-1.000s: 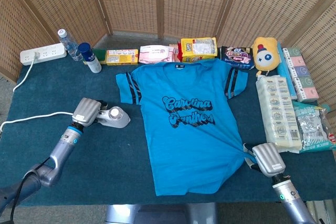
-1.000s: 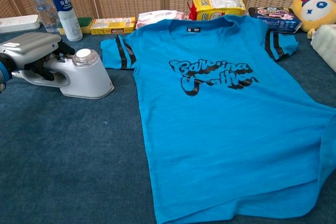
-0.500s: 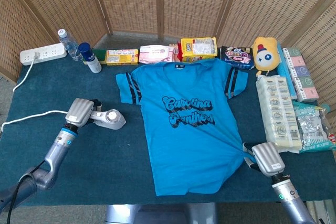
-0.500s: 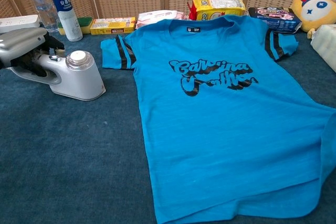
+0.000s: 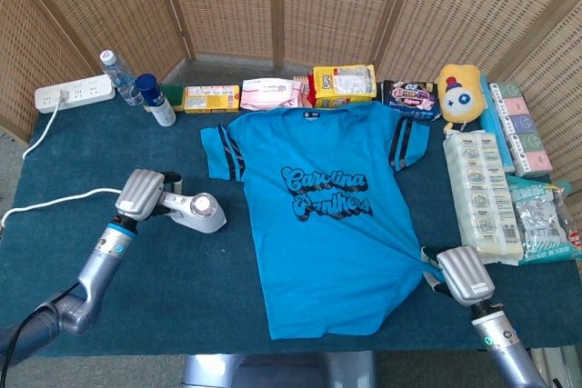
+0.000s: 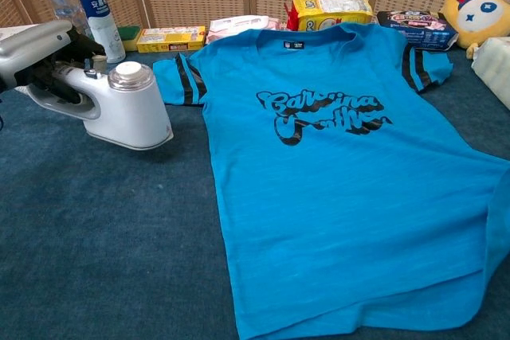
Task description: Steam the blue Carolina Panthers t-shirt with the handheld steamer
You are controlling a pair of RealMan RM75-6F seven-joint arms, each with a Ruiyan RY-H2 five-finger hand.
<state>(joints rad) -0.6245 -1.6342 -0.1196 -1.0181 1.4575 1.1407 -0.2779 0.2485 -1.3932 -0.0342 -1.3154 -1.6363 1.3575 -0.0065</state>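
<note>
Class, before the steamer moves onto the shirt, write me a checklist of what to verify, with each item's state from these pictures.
1. Left hand grips the white handheld steamer: ok.
2. Steamer over the blue Carolina Panthers t-shirt: not ok, it sits beside it.
3. Right hand pinches the shirt's bunched edge: ok.
4. Shirt flat: not ok, puckered at that edge.
5. White cord plugged in: cannot tell.

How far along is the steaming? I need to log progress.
Done: t-shirt lies flat, right hand pinning its hem corner. In hand: left hand grips the steamer, beside the sleeve, not over fabric. Left: every steaming pass.
</note>
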